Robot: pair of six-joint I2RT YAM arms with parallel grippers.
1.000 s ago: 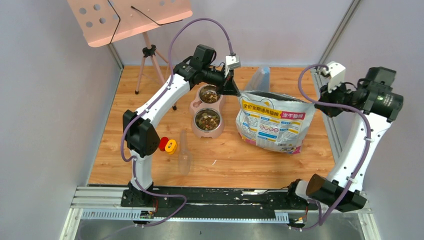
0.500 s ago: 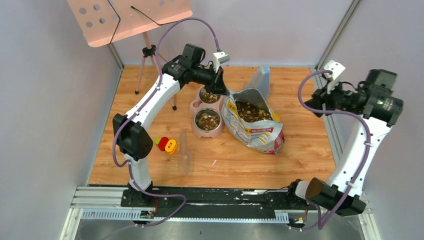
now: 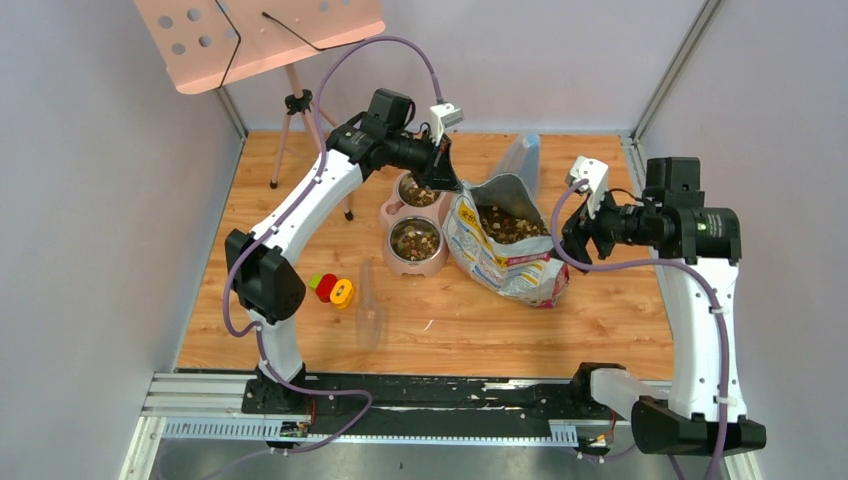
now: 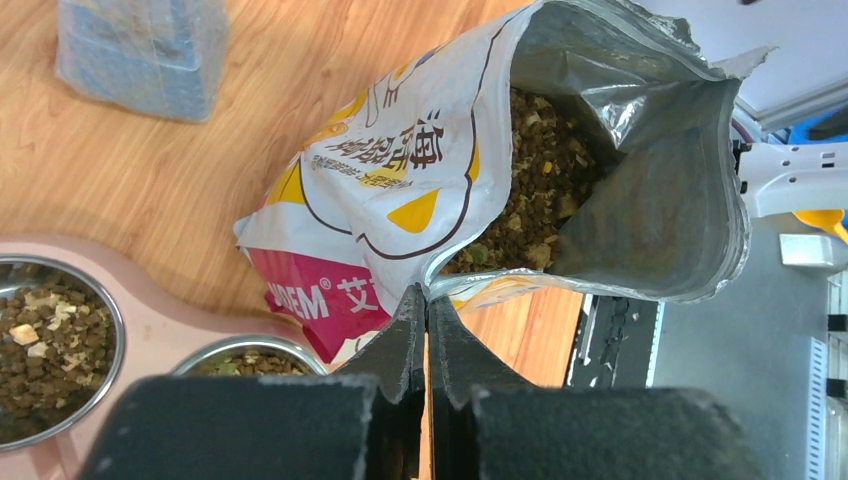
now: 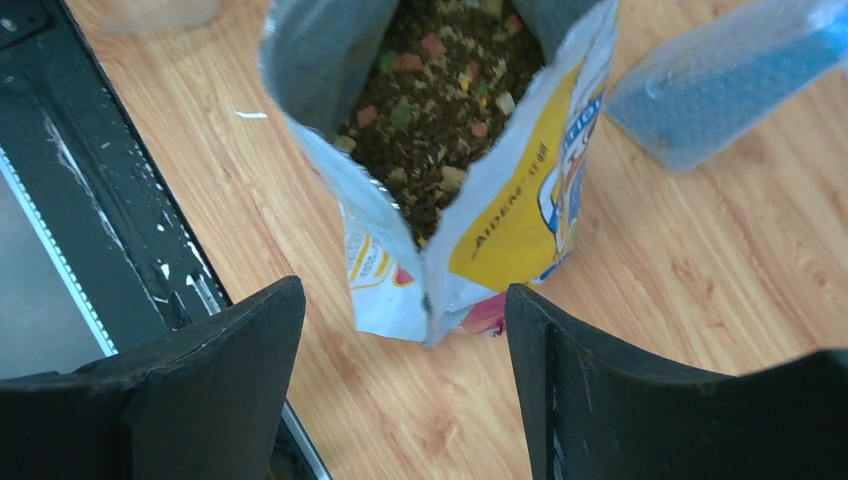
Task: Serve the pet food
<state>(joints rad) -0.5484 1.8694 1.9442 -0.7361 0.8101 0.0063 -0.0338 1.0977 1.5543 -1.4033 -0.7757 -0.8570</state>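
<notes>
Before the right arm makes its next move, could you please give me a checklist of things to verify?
1. The left gripper is shut on the rim of the bag: ok.
2. The right gripper is open, not gripping the bag: ok.
3. The bag's mouth is open, pet food showing inside: ok.
4. Both cups of the double bowl hold food: ok.
5. The bag would stand unsupported: cannot tell.

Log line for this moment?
left gripper: shut on bag rim | right gripper: open, empty | bag: mouth open | pet food: in bag and both bowls
</notes>
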